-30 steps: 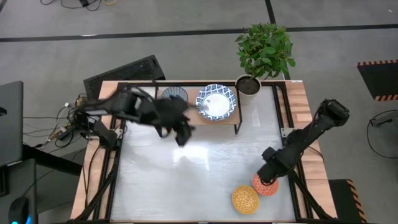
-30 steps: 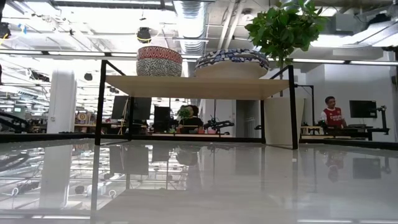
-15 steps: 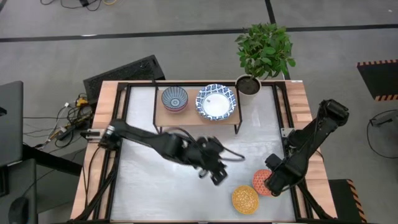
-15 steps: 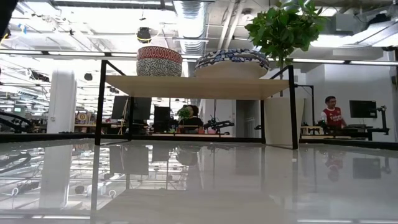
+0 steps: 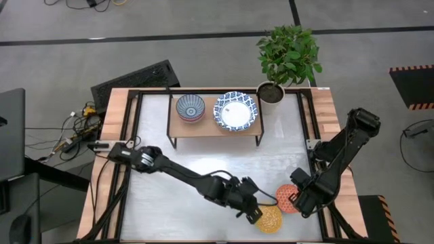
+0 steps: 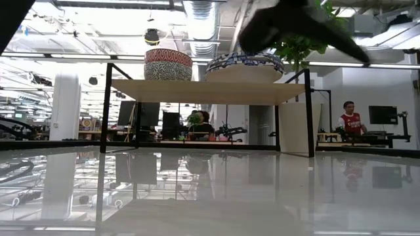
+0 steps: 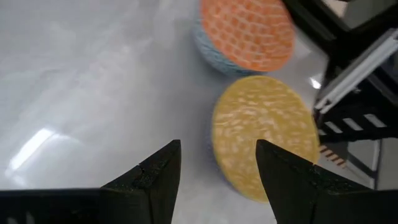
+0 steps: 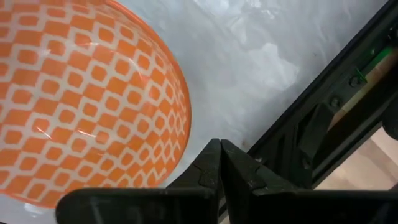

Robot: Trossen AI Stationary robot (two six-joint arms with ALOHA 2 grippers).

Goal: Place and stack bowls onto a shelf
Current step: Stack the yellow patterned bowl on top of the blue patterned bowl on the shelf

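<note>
High view: shelf (image 5: 203, 129) holds two bowls; left pincer (image 5: 253, 214) open, right pincer (image 5: 303, 206) closed, empty.

Both arms are dark, almost black, built of slim tube-like segments with thicker rounded joints; the left arm (image 5: 183, 175) has a pale silver part at its shoulder; the right arm (image 5: 339, 152) ends in a bulky rounded elbow; the left gripper (image 7: 217, 177) has two flat, black, wedge-shaped fingers with matte surface; the right gripper (image 8: 220, 163) shows two pointed black fingers.
</note>
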